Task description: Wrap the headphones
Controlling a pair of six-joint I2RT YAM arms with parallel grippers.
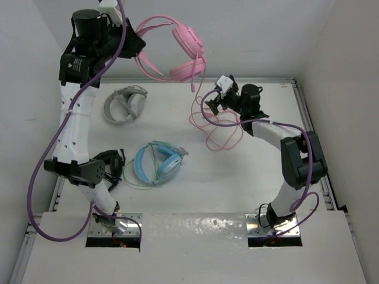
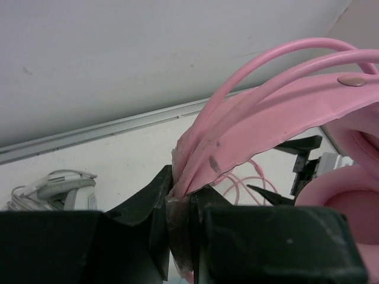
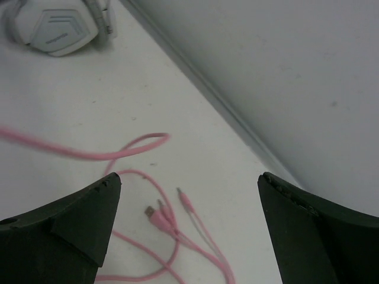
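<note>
The pink headphones hang in the air at the back, held by the headband. My left gripper is shut on the headband; in the left wrist view the pink band rises out of the closed gripper. The thin pink cable drops from an ear cup and lies in loose loops on the table. My right gripper is open and empty, well above those loops. In the right wrist view the gripper is spread wide, with the cable's plugs on the table between the fingers.
Grey headphones lie at the back left and show in the right wrist view. Light-blue headphones lie mid-table. A black object sits by the left arm. The back wall and its rail are close behind.
</note>
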